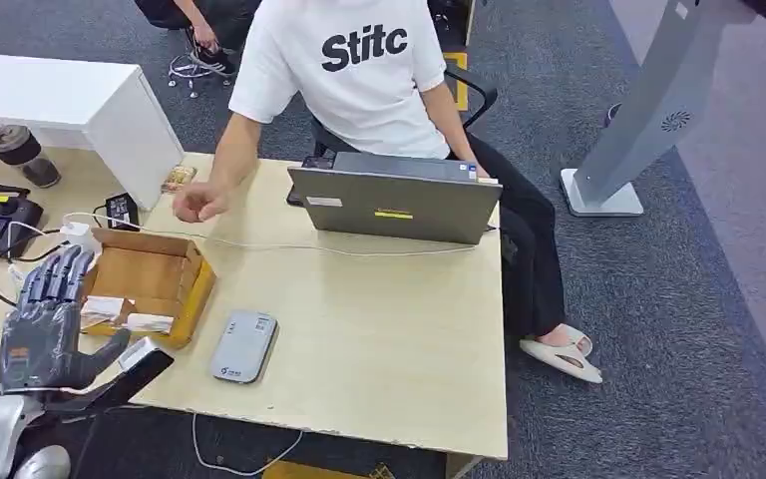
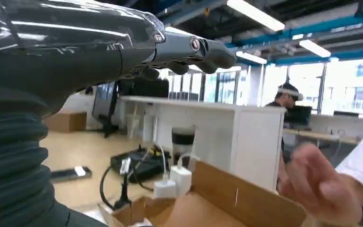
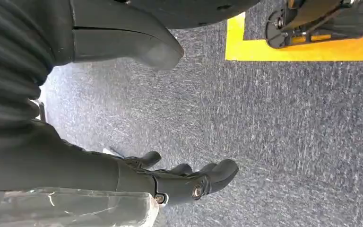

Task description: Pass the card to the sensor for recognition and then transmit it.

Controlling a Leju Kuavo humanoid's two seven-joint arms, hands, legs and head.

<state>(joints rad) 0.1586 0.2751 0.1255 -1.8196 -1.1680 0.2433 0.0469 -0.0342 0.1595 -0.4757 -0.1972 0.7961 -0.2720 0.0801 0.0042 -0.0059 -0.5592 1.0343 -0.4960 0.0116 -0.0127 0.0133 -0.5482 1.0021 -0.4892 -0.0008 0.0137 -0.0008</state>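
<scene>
Dark grey, spread wide and holding nothing: left hand, poised over the left end of the cardboard box, fingers stretched out flat above its rim. Seen from the left wrist too, with fingers straight and no card between them. Just beside the thumb, inside the box, what look like white cards lying flat against the near wall. Right hand hanging over the carpet, fingers loosely bent, thumb well apart, nothing in it.

Judged as the very first step: reaching for a card, none yet picked. Next calls for lowering into the box, pinching one thin card by its edge, then carrying it right to the grey sensor on the table, near the box. Beyond the box, a person's hand beside a laptop, likely the receiver.
</scene>
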